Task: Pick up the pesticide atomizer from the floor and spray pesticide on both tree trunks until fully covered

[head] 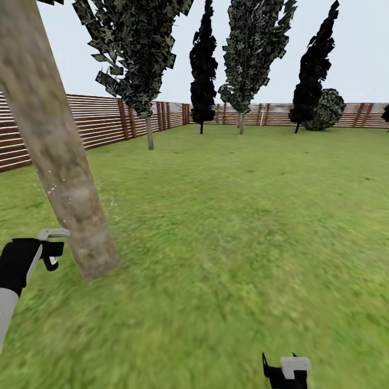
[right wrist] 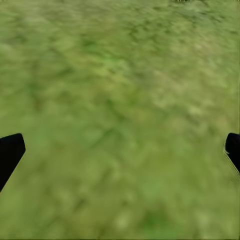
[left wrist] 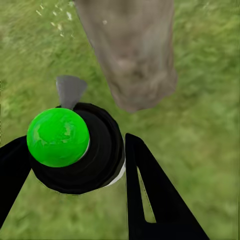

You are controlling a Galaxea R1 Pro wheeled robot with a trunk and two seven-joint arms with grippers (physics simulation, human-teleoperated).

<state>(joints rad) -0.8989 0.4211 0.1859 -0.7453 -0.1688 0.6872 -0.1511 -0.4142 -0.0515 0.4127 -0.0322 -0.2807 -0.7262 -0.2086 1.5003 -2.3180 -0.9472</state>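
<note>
The robot stands on the lawn (head: pixel 232 227) of the fenced garden, right next to a thick tree trunk (head: pixel 59 156). Its left gripper (left wrist: pixel 75 175) is closed around the sprayer (left wrist: pixel 75 150), a black bottle with a bright green cap and a grey nozzle that points toward the base of the trunk. In the head view the sprayer (head: pixel 51 243) sits just beside the trunk, low down, near where the bark meets the grass.

The right gripper (right wrist: pixel 120 150) hangs over bare grass with its fingers spread wide and nothing between them.

The pickup looks done, and the step in hand appears to be spraying this first trunk. Whether any of the bark is coated yet cannot be told. The next move likely calls for sweeping the nozzle along the trunk, then going to the second tree (head: pixel 149 138) by the fence (head: pixel 102 121).
</note>
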